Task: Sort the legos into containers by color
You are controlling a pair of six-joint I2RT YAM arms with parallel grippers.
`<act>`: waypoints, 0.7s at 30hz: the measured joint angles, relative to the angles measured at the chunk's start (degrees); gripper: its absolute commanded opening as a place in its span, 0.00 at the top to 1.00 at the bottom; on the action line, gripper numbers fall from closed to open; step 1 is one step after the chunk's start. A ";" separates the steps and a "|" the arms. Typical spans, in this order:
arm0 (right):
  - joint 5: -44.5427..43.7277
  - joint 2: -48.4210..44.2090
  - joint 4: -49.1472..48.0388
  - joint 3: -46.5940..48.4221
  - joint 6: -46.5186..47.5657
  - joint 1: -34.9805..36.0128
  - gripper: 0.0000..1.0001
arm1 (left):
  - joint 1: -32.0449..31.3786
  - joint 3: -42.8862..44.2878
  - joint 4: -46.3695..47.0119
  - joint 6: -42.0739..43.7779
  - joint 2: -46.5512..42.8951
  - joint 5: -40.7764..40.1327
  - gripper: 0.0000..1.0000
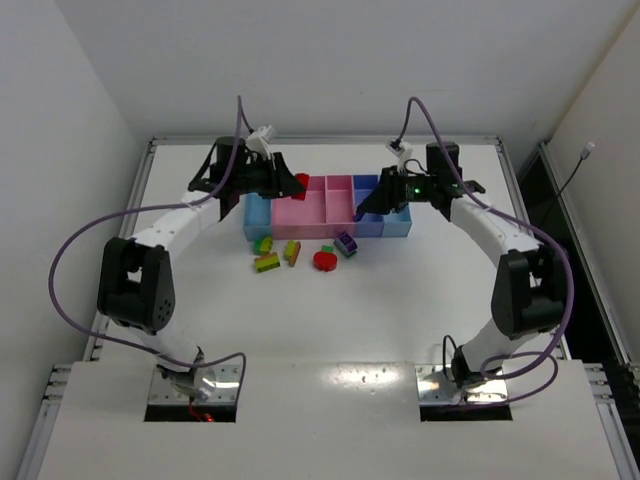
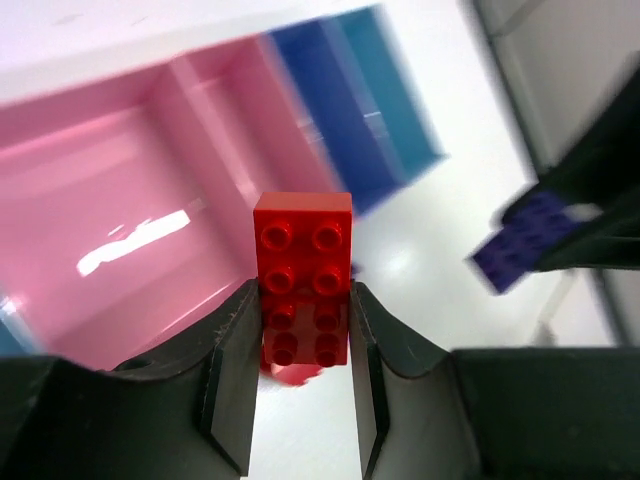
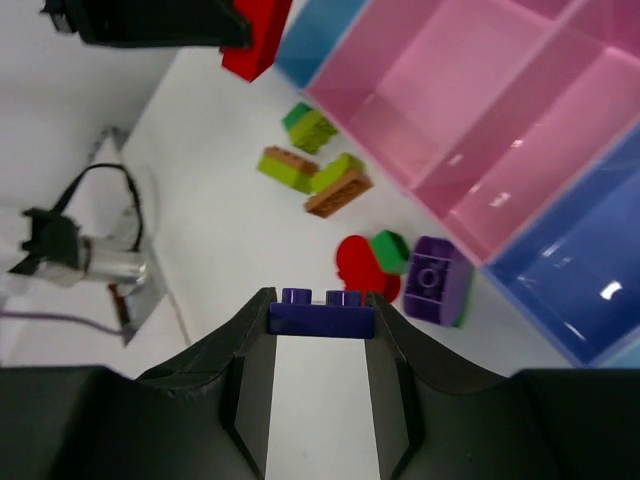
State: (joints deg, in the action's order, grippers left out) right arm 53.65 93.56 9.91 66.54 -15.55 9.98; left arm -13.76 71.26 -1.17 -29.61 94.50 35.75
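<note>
Red brick point(image 2: 302, 240) — judged light, rigid, slick; pinched across its smooth long sides by the left end effector point(image 2: 302, 330), aloft at the pink tray point(image 2: 100, 200). Purple brick point(image 3: 322, 316) — likewise clamped in the right end effector point(image 3: 320, 340), aloft near the blue tray point(image 3: 570, 290). Grip flats, not studs.

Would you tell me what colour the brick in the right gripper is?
The brick is dark purple, clearest in the right wrist view.
</note>
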 measured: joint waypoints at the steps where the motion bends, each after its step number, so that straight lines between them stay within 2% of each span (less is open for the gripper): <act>1: -2.19 -0.20 0.81 0.17 0.70 0.00 1.00 | -0.70 0.09 -1.97 1.09 0.00 -2.75 1.00; 7: -10.91 0.11 3.23 2.10 2.71 0.26 1.00 | -3.50 2.71 -11.52 7.78 2.97 -17.44 1.00; 8: -11.82 0.35 3.23 2.47 2.86 0.31 1.00 | -3.91 3.30 -12.44 8.52 3.80 -18.86 0.95; 11: -14.32 1.73 3.04 4.15 3.28 0.35 1.00 | -4.74 4.87 -14.38 10.56 6.64 -21.44 0.91; 13: -15.39 3.26 2.99 5.46 3.43 0.37 1.00 | -5.03 6.23 -15.32 11.32 8.66 -22.12 0.83; 18: -17.97 7.98 3.10 8.46 4.68 0.39 1.00 | -5.03 9.92 -17.00 13.00 12.46 -23.15 0.25; 21: -19.52 9.84 3.56 9.22 5.86 0.39 1.00 | -5.03 11.06 -17.75 13.57 12.68 -23.50 0.08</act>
State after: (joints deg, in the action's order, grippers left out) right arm 34.13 103.39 13.47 75.77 -9.69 10.37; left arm -18.79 82.32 -18.92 -16.03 107.18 12.25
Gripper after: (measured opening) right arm 0.381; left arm 0.819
